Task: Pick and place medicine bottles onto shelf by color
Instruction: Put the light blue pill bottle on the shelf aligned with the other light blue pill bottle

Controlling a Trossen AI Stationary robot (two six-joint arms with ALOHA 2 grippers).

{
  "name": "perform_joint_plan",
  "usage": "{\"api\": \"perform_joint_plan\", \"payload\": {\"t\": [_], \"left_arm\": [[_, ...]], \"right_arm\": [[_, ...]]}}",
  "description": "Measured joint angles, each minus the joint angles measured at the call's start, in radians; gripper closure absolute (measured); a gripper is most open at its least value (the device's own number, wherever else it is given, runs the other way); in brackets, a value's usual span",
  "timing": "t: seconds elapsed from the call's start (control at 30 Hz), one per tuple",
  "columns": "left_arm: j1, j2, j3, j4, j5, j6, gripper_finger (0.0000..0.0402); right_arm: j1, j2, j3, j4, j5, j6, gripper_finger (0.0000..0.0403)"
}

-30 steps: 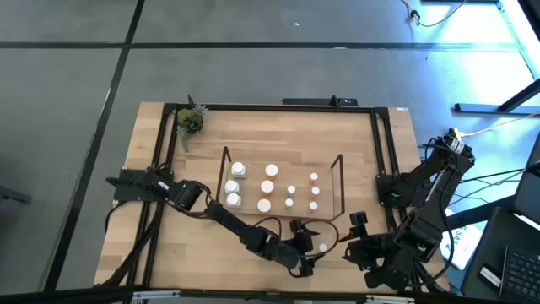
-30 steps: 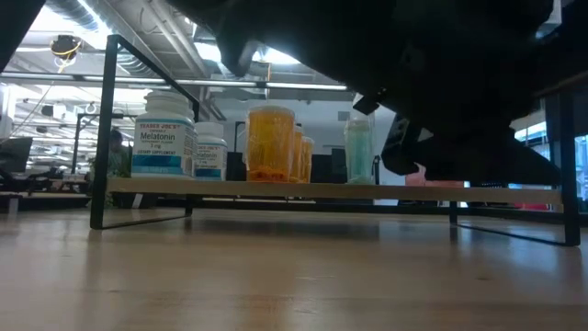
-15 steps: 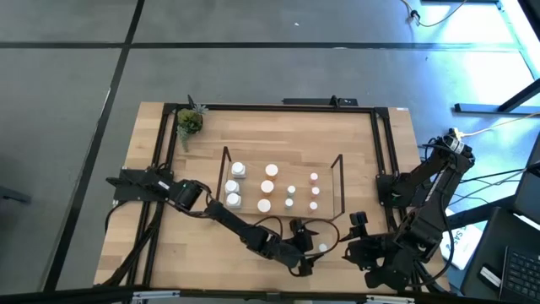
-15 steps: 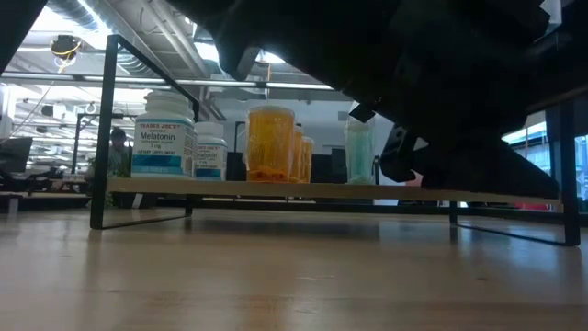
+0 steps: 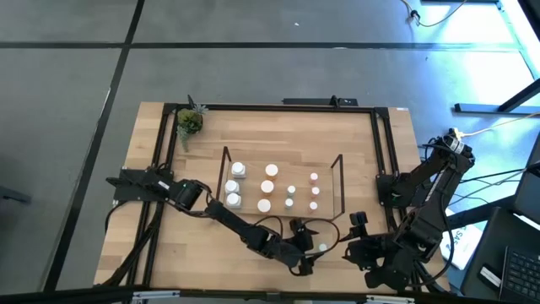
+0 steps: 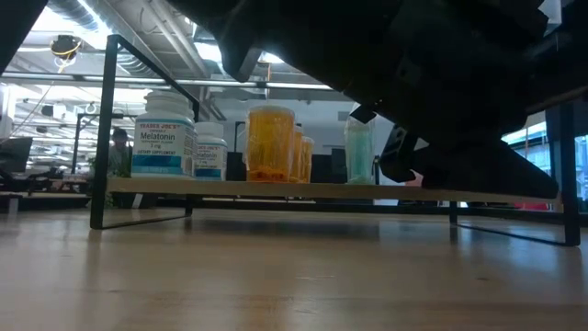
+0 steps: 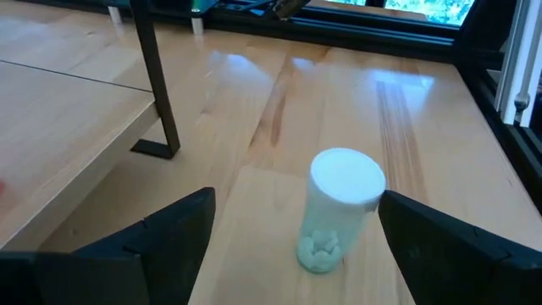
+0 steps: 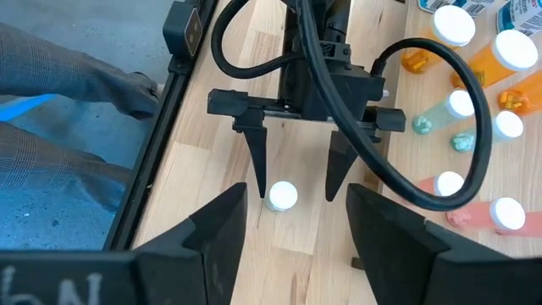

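A small teal medicine bottle (image 7: 339, 212) with a white cap stands upright on its base on the table, near the front edge (image 5: 323, 247). My left gripper (image 7: 296, 197) is open, one finger on either side of the bottle and apart from it; from above, the cap (image 8: 282, 196) sits by the fingertips. My right gripper (image 8: 296, 254) hangs open above the table's near right part, with nothing between its fingers. The shelf (image 5: 340, 181) holds several bottles in rows: white (image 6: 163, 136), orange (image 6: 271, 144), teal (image 6: 359, 152) and pink (image 5: 314, 192).
A small potted plant (image 5: 189, 122) stands at the far left corner. A black frame (image 5: 378, 143) edges the table. The left arm (image 5: 236, 221) lies across the table in front of the shelf. Bare wood (image 5: 278, 135) lies behind the shelf.
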Motion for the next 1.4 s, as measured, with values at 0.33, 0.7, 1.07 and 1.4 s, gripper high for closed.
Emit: {"api": "perform_joint_plan", "payload": {"t": [0.33,0.7,1.07,1.4], "left_arm": [[0.003,0.0,0.0,0.009,-0.023,-0.006,0.0076],[0.002,0.0,0.0,0.02,-0.015,-0.001,0.0076],[0.002,0.0,0.0,0.032,0.003,-0.026,0.0082],[0.001,0.0,0.001,0.062,0.027,-0.019,0.0109]], "right_arm": [[0.0,0.0,0.0,0.0,0.0,0.0,0.0199],[0.0,0.001,-0.006,-0.007,0.0,-0.003,0.0199],[0.0,0.001,-0.006,-0.008,0.0,-0.002,0.0199],[0.0,0.001,-0.006,-0.008,0.0,0.0,0.0198]]}}
